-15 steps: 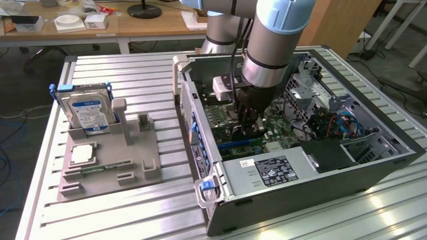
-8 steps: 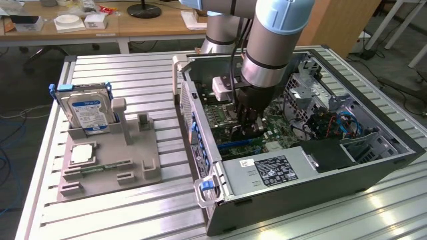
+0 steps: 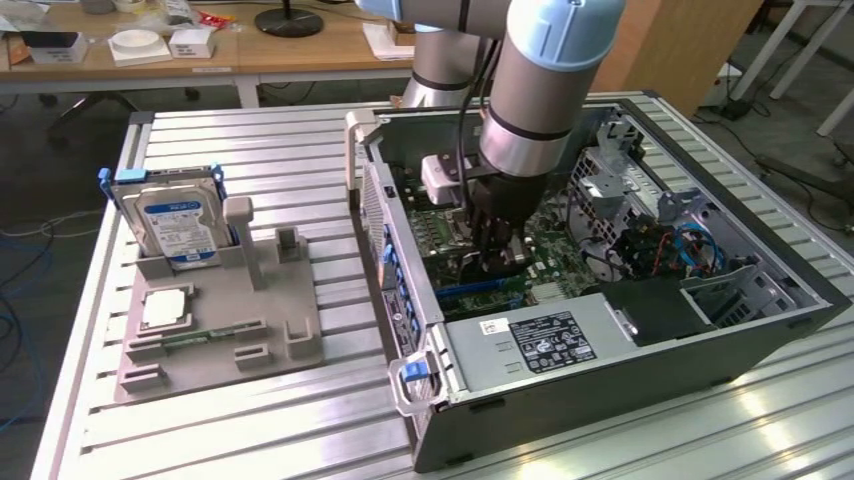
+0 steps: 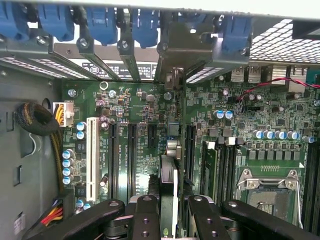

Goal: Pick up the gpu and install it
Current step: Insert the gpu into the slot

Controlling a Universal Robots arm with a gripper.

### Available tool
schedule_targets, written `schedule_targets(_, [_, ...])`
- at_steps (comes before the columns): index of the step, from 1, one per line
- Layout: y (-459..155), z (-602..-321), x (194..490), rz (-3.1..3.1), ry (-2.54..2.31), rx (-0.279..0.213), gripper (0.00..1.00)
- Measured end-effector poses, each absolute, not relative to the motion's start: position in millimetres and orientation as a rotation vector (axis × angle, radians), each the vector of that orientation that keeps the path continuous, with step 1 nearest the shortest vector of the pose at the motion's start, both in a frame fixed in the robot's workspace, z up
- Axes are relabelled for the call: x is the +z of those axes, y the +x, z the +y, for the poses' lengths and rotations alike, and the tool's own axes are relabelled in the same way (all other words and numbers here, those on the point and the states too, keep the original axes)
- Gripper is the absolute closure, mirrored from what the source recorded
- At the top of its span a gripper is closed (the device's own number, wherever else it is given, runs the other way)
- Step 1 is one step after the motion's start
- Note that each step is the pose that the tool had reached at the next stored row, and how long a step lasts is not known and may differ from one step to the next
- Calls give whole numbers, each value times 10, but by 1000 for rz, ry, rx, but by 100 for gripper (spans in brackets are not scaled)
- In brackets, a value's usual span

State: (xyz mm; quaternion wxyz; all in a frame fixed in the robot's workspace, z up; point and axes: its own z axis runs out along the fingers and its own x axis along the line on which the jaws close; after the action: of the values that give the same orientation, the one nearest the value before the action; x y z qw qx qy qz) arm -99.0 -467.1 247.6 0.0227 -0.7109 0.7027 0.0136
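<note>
Arm reaches down into the open PC case [image 3: 747, 330], gripper [image 3: 491, 262] low over the motherboard [image 3: 561, 262]. In the wrist view the gripper [image 4: 170, 210] is clamped on the gpu [image 4: 169, 175], seen edge-on: a thin card held upright between the black fingers [image 4: 145, 215], its metal bracket [image 4: 176, 55] up at the rear slot openings of the case. The card stands over the motherboard [image 4: 145, 115] between the black expansion slots [image 4: 132, 155], with another black slot [image 4: 190, 145] just beside it; whether its edge is seated in a slot cannot be told. Around it: white slot [image 4: 92, 155] further off, blue retention clips [image 4: 145, 22] along the rear wall, RAM slots [image 4: 225, 170] and the CPU socket [image 4: 267, 185] on the other side, a bundle of power wires [image 4: 37, 120] near the board edge. Exterior view: power supply [image 3: 547, 342] sits close in front of the gripper, drive cage and blue cables [image 3: 687, 245] to the exterior view's right. Outside the case, on the exterior view's left, a grey fixture [image 3: 220, 330] holds a hard drive [image 3: 178, 225] upright and a memory stick [image 3: 211, 332] standing on its long edge, well apart from the arm.
</note>
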Motion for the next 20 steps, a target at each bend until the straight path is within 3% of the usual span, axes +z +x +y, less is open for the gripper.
schedule_targets(20, [-980, -4670, 2471, 2176, -2201, 41, 73])
